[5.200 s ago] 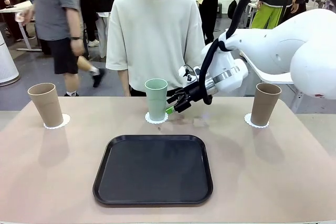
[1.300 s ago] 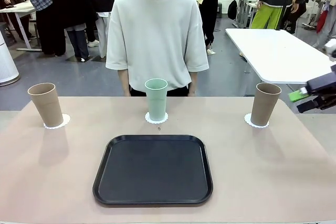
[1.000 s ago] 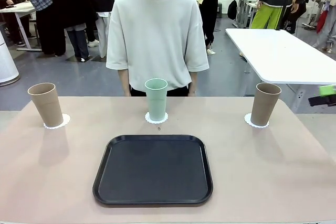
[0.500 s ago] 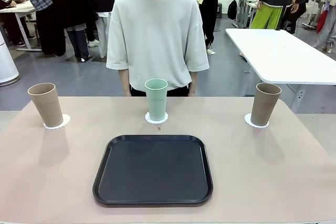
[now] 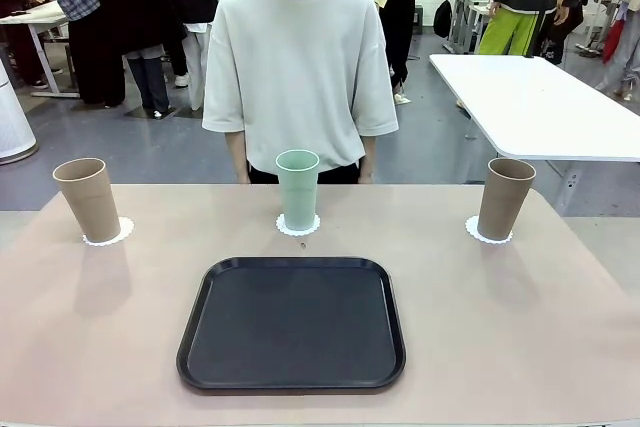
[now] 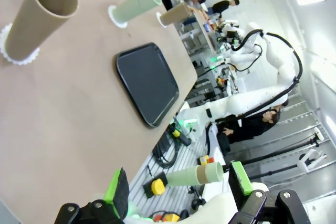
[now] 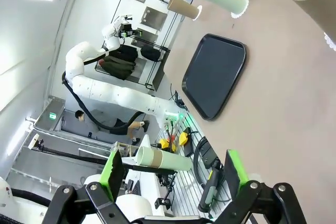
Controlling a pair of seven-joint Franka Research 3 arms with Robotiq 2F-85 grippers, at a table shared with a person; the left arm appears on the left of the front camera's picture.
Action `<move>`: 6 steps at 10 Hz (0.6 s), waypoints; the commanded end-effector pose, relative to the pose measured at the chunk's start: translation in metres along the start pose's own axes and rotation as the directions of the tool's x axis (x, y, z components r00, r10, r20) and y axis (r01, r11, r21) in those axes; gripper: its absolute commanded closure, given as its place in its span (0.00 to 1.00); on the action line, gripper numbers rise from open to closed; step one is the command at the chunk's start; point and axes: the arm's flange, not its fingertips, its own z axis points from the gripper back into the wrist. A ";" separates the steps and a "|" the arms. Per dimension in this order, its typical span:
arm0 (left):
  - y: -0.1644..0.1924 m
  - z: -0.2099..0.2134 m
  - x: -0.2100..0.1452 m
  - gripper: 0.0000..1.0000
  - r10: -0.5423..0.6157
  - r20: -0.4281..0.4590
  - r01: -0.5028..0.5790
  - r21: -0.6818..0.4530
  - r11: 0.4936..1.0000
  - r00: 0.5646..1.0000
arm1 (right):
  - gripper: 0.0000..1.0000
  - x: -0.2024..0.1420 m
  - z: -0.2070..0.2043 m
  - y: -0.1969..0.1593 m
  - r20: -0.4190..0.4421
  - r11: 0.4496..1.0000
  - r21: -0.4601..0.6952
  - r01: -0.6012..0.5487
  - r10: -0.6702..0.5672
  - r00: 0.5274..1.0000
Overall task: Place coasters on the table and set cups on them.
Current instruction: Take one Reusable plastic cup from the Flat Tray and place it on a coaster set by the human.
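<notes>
cups (image 5: 297, 189) on coasters (image 5: 298, 226): light, stiff, smooth, tippy | grasp mid-wall | my left gripper (image 6: 178, 187) spread, empty | my right gripper (image 7: 173, 170) spread, empty

Cups (image 5: 298, 190) matte, smooth; coasters (image 5: 107, 235) lacy, paper-like; tray (image 5: 292, 323) black, semi-gloss plastic; table (image 5: 520, 337) matte.
</notes>
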 end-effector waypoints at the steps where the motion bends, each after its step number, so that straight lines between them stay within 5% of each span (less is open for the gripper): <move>1: -0.003 0.000 0.001 0.00 0.015 0.005 -0.015 0.012 1.000 1.000 | 0.00 -0.002 -0.001 -0.001 0.006 1.000 0.012 -0.011 0.011 1.000; 6: -0.003 0.000 0.001 0.00 0.015 0.005 -0.015 0.012 1.000 1.000 | 0.00 -0.002 -0.001 -0.001 0.006 1.000 0.012 -0.011 0.011 1.000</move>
